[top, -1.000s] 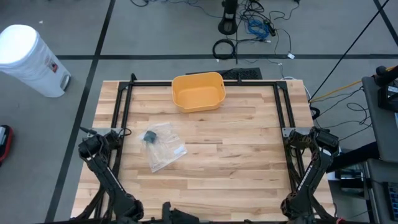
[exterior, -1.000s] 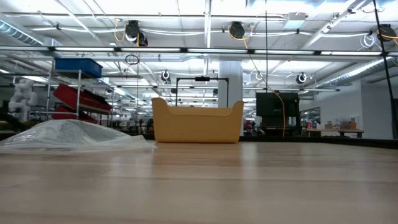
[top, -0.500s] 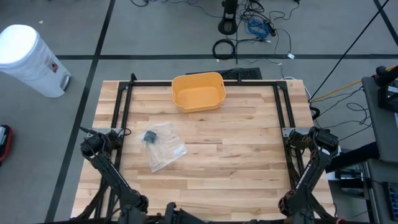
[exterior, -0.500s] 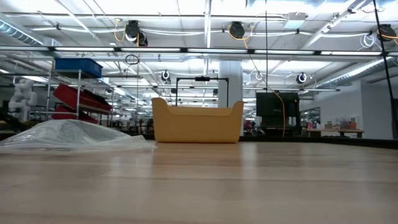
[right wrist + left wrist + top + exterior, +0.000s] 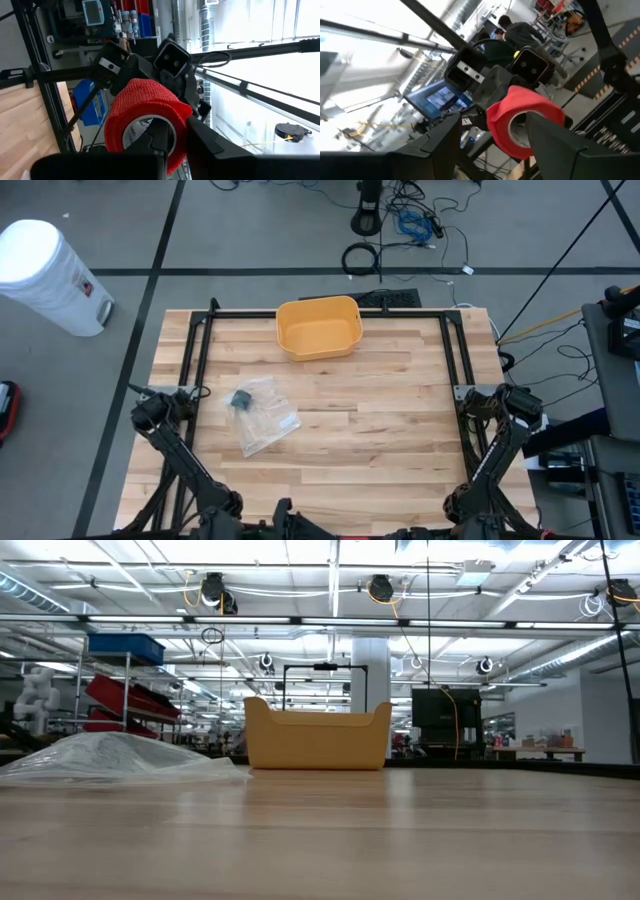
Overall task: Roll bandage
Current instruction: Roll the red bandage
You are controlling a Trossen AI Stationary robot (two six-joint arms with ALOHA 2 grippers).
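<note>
Right pincer (image 5: 172, 145) grips the red bandage roll (image 5: 145, 117), partly hiding it.

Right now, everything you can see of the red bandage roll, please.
The red bandage roll is a crinkled, cloth-like wrap wound on a pale hollow core. The right gripper is shut on its wall, one finger inside the core and one outside. The left wrist view shows the same roll from the other side, facing the open left gripper. It is held off the table, out of the high and low views.
</note>
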